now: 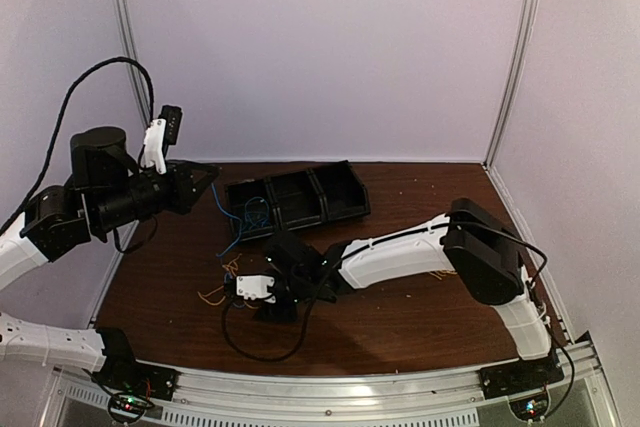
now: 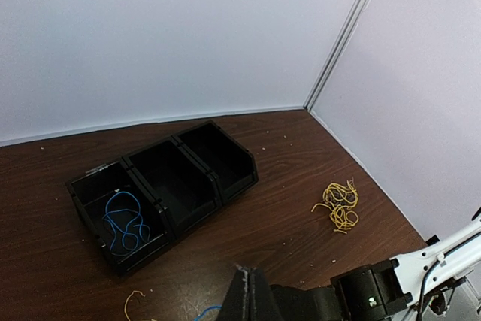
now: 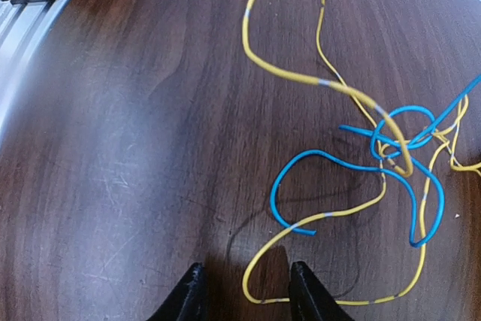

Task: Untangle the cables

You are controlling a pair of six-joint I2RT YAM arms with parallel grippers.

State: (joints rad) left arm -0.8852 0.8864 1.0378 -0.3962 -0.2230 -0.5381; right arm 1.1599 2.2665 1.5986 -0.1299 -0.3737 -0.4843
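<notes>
Down low, the right gripper (image 3: 244, 295) has its jaws half spread, a yellow cable (image 3: 284, 73) looping between them. The left gripper (image 2: 249, 291), jaws pressed together, holds a blue cable above the brown table (image 3: 113, 148), with white walls (image 1: 320, 47) beyond.

Three cable bundles (image 2: 124, 223), one three-bin tray (image 2: 239, 180) — two arms (image 1: 400, 252).

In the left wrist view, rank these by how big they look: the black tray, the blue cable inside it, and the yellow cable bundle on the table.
Largest: black tray, by far.
Then blue cable and yellow cable bundle, which look about alike, so I won't rank them.
</notes>
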